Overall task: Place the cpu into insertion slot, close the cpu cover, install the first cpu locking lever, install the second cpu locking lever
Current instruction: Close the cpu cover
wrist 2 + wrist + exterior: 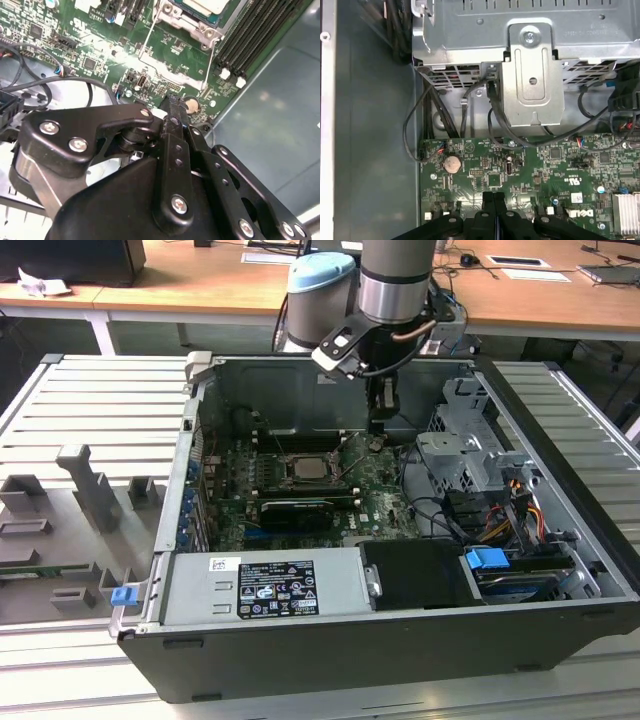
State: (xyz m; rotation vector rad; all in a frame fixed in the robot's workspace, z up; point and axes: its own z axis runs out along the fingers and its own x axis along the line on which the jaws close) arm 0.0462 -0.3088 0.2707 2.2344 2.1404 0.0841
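hanging from the arm inside the open computer case point(330, 655), the gripper point(378, 435) is low over the green motherboard point(385, 495), on the exterior view's right of the insertion slot point(281, 464). in both wrist views its two black fingers point(486, 200) are pressed together, with just a thin line between them, and they hold nothing. in the second wrist view the tip of the gripper point(172, 100) is just beside a round coin battery point(191, 104), but i cannot tell if it touches the board.

the cpu point(305, 468) lies flat in the insertion slot, its pale metal top facing up, well apart from the gripper. in the second wrist view a corner of the cpu point(205, 5) is at the edge of the picture, with the silver metal of the cpu cover point(192, 22) around it. if the cover is fully down, i cannot tell. two thin wire levers point(148, 35) reach from this frame out over the board, away from the socket.

the long black memory slots point(255, 35) run beside the socket. in the exterior view the black graphics card point(300, 510) lies near the slot, and the grey power supply point(260, 585) sits along the near wall of the case.
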